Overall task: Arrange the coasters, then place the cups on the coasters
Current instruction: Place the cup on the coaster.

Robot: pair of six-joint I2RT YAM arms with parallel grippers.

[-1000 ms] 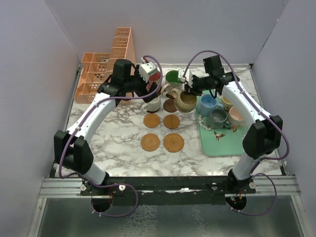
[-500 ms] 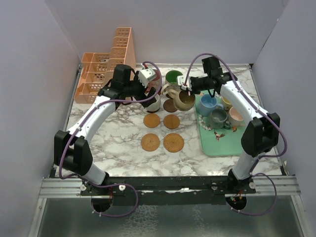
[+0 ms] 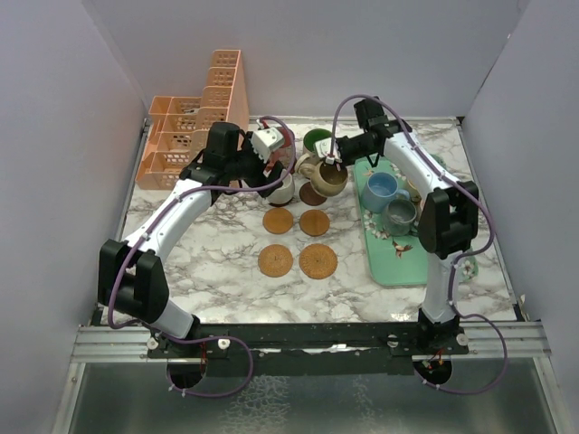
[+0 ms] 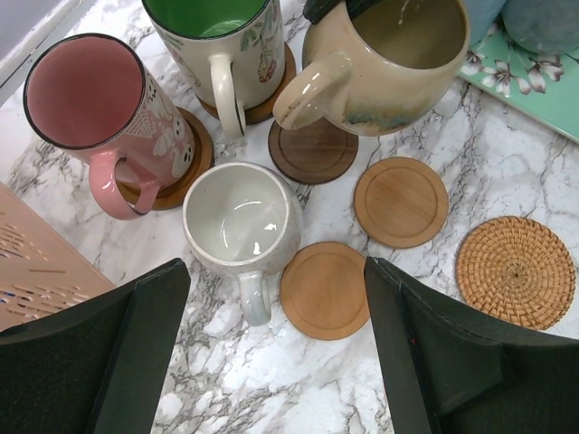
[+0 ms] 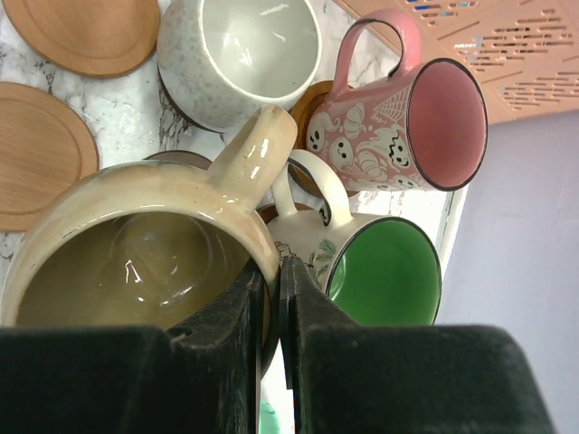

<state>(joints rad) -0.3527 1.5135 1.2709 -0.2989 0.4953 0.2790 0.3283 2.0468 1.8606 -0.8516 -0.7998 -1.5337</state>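
My right gripper (image 5: 274, 271) is shut on the rim of the tan cup (image 5: 136, 262), which hangs tilted over a dark coaster (image 4: 312, 152) (image 3: 312, 193). The cream cup (image 4: 240, 212), the pink cup (image 4: 86, 95) and the green cup (image 4: 213, 27) each stand on a coaster. My left gripper (image 4: 276, 362) (image 3: 270, 145) is open above the table, just in front of the cream cup, holding nothing. Two bare wooden coasters (image 3: 278, 220) (image 3: 314, 221) and two woven ones (image 3: 275, 260) (image 3: 317, 261) lie in front.
A mint-green tray (image 3: 398, 258) on the right holds a blue cup (image 3: 380, 188), a grey cup (image 3: 400, 213) and others hidden by the right arm. A peach organiser (image 3: 185, 136) stands at the back left.
The right arm has carried the tan cup left and back, from beside the tray to over the dark coaster. The left gripper has shifted slightly nearer, still open.
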